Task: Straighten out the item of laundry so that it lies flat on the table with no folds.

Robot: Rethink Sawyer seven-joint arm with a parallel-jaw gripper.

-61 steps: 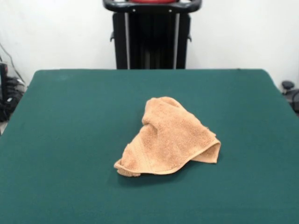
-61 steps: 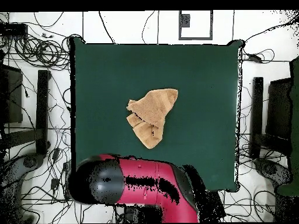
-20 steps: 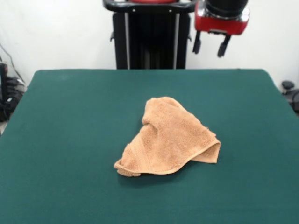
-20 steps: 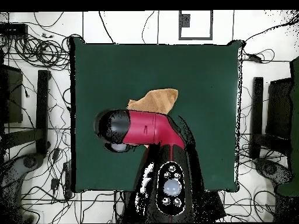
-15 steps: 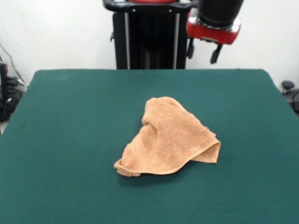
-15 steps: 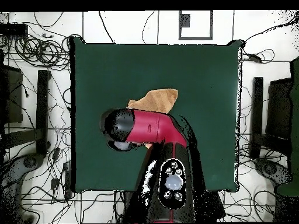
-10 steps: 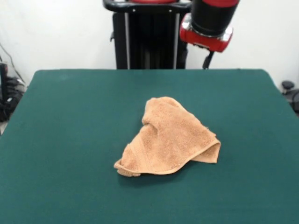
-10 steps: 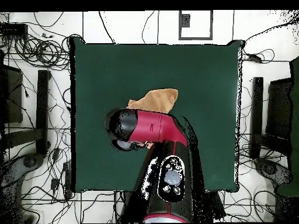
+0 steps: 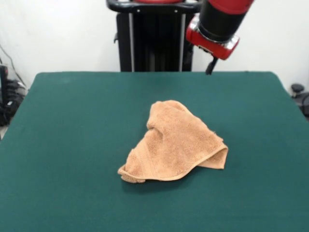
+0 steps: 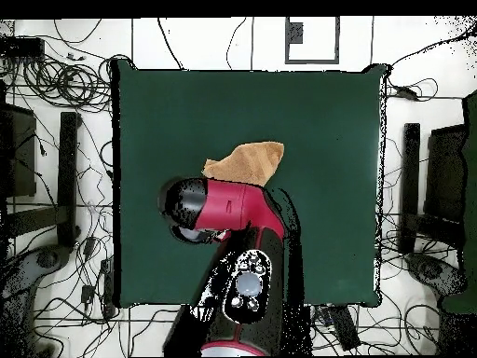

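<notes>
- The rumpled orange-tan terry-cloth towel (image 9: pixel 174 142) lies near the middle of the dark green felt-topped counter (image 9: pixel 72 145), folded over itself with one corner doubled under.
- Beyond it, the red and black end effector (image 9: pixel 210 65) hangs high above the far edge; whether it is spread or pressed together I cannot tell.
- Judged step: the approach. Next: descend onto a folded edge.

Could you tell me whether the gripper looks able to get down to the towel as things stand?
Probably yes. The towel lies crumpled alone on the table, with nothing on or beside it, and the gripper hangs above the table's far side, clear of it.
</notes>
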